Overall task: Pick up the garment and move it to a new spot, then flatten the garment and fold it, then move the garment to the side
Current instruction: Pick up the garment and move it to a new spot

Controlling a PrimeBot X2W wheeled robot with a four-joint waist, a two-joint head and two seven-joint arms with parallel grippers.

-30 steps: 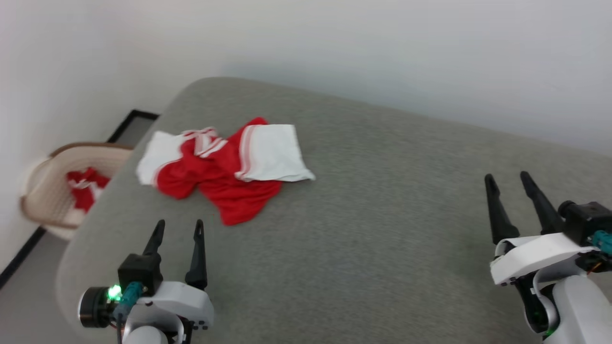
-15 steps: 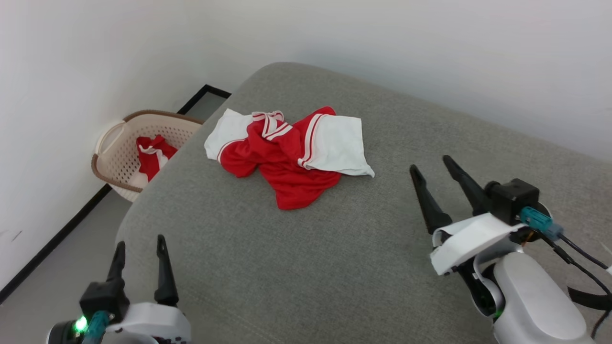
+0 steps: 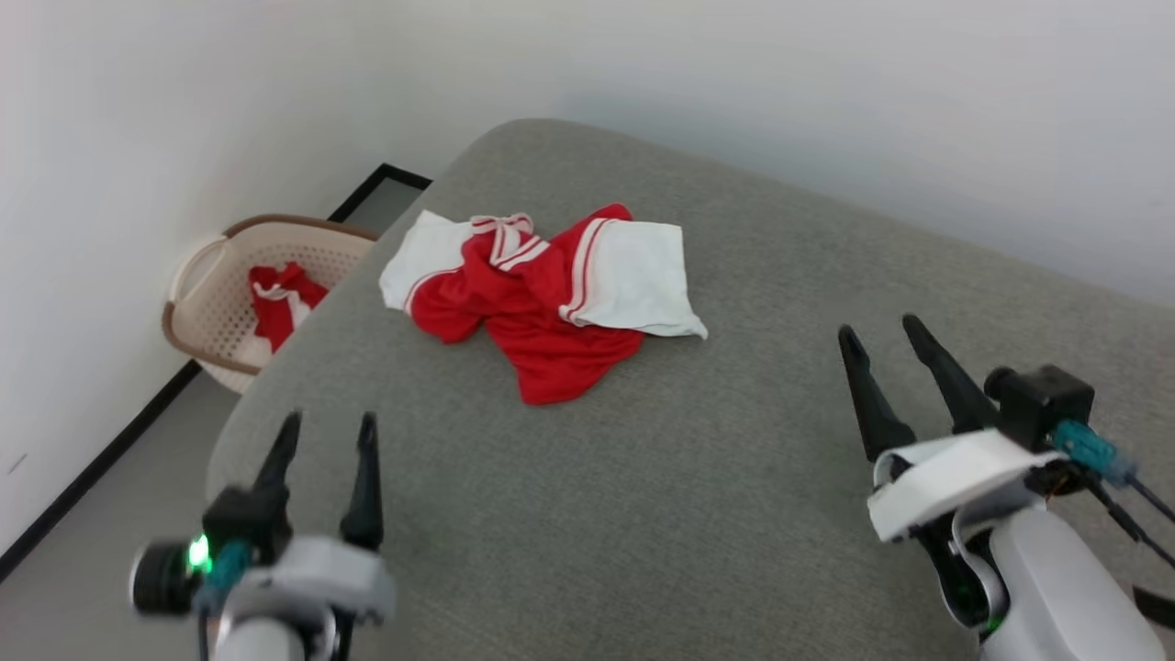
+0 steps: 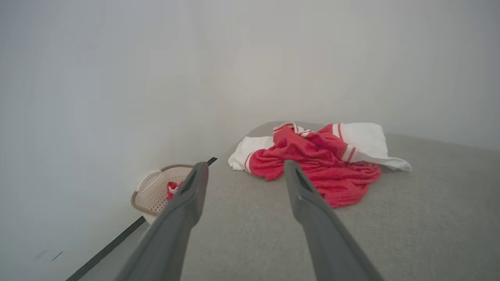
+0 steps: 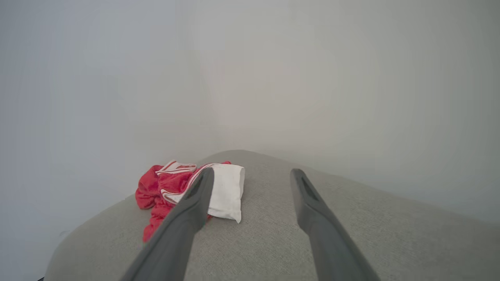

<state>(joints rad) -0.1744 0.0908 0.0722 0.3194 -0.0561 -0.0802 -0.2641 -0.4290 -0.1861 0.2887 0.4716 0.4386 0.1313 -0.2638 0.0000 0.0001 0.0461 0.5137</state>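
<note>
The garment (image 3: 537, 298), a red shirt with white sleeves and striped trim, lies crumpled near the far left corner of the grey cushioned surface (image 3: 716, 496). It also shows ahead in the left wrist view (image 4: 316, 164) and at the left in the right wrist view (image 5: 172, 187). My left gripper (image 3: 326, 427) hovers open over the near left edge, well short of the garment. Over the right side my right gripper (image 3: 881, 330) stands open and empty too. No number is visible on the shirt.
A beige laundry basket (image 3: 211, 294) with red and white cloth inside stands on the floor left of the surface, by the white wall; it appears in the left wrist view too (image 4: 154, 193). The surface drops off at its rounded left edge.
The head camera swung left, then a little back, shifting the whole picture. Both grippers stayed open. The left gripper now shows higher in view, the right one slightly lower and further right.
</note>
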